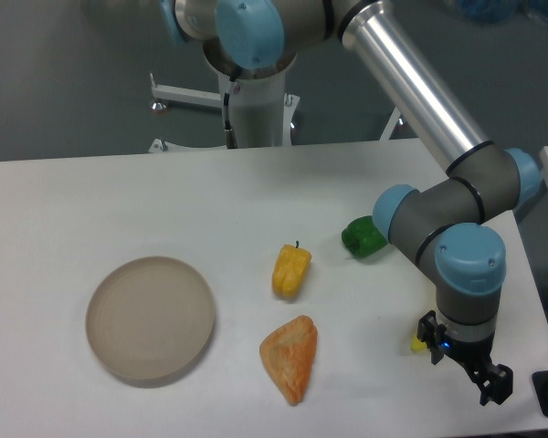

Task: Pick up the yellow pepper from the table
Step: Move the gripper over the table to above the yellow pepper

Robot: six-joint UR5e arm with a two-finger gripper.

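A robotics lab or test room. An industrial robot arm (420, 82) with silver tubes and blue joint caps reaches over a plain white surface (91, 201). Toy food lies on it. Behind stand a bare grey wall and a white metal stand (247, 100).

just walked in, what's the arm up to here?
The gripper hangs low at the table's right front corner, holding nothing that shows; whether it is open is unclear. The yellow pepper lies untouched mid-table, well to the gripper's left in the picture. Near it are an orange pastry-like piece, a green pepper partly behind the arm, and a round plate.
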